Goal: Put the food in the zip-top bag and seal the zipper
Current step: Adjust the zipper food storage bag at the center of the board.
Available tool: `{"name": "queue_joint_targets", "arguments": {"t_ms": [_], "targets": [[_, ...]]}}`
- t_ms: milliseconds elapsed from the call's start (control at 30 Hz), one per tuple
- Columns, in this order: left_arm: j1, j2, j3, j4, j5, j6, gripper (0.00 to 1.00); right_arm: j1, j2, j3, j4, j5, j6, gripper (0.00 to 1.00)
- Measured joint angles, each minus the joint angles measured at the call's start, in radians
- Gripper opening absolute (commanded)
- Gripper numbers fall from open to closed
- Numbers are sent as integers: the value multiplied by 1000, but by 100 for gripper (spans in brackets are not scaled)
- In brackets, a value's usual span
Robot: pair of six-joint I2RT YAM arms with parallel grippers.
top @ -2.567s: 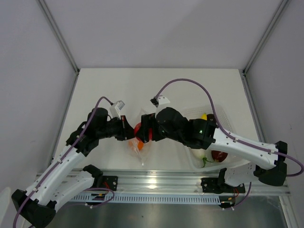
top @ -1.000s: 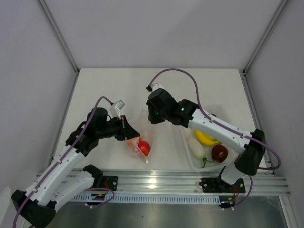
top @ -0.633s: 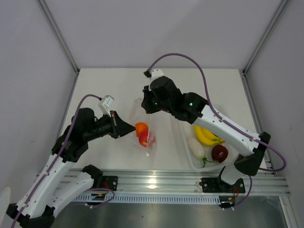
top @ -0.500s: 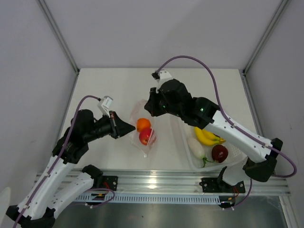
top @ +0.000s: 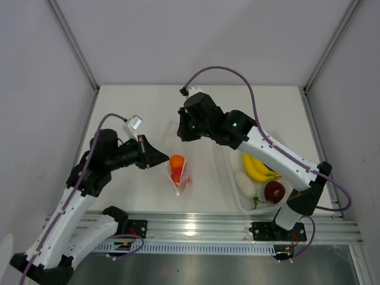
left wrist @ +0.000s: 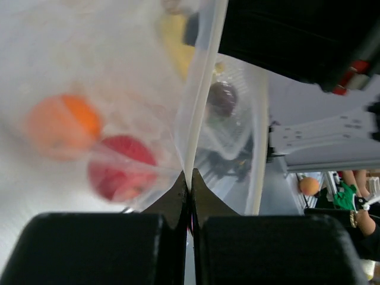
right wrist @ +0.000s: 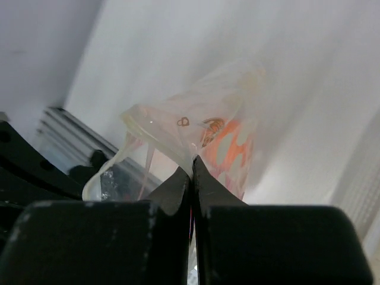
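Top view: I see the left gripper [top: 160, 158] pinching the zip-top bag [top: 184, 181] at its left edge. The right gripper [top: 180, 132] pinches its far rim. The orange ball [top: 176, 161] and red fruit [top: 177, 176] are inside; the banana bunch [top: 256, 168] lies in the tray [top: 240, 205].
Left wrist: jaws pressed together on the bag film.
Right wrist: jaws closed on the bag's rim.
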Motion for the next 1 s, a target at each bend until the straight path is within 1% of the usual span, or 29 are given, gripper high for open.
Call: {"name": "queue_joint_targets", "arguments": {"t_ms": [33,100,167,233,300,333,400,467,533,600,633,700,767,833,900,967,1000], "targets": [[0,-45,41,8,19,-7,1,14,-2,55,-14,7,13,0],[0,-108,56,28,36,-17,1,56,-30,108,-5,21,45,0],[0,-183,19,58,49,-26,1,90,-89,72,24,8,86,0],[0,-214,-53,81,65,-36,0,90,-150,-30,74,-33,126,0],[1,-177,-160,123,75,-45,1,38,-182,-166,117,-93,172,0],[1,-134,-210,125,78,-50,1,7,-181,-214,130,-116,187,0],[5,-37,-273,114,80,-58,1,-53,-106,-263,123,-165,206,0],[8,4,-280,78,82,-69,1,-90,0,-245,79,-187,209,0],[8,-32,-239,37,89,-84,0,-102,70,-188,11,-200,204,0],[8,-94,-139,9,91,-92,0,-96,98,-79,-70,-208,192,0],[8,-122,-76,2,93,-97,0,-90,95,-19,-96,-212,187,0],[8,-170,19,26,100,-105,1,-73,56,80,-95,-225,183,0],[8,-225,48,77,121,-114,1,-58,-10,106,-80,-243,183,0],[8,-248,-2,128,150,-127,1,-51,-95,68,-46,-266,185,1],[8,-233,-112,173,166,-138,1,-63,-150,-5,-15,-285,188,2],[8,-181,-213,173,168,-153,1,-74,-155,-63,-8,-291,190,3],[8,-153,-248,168,166,-156,1,-77,-141,-82,-13,-290,190,6]]}}
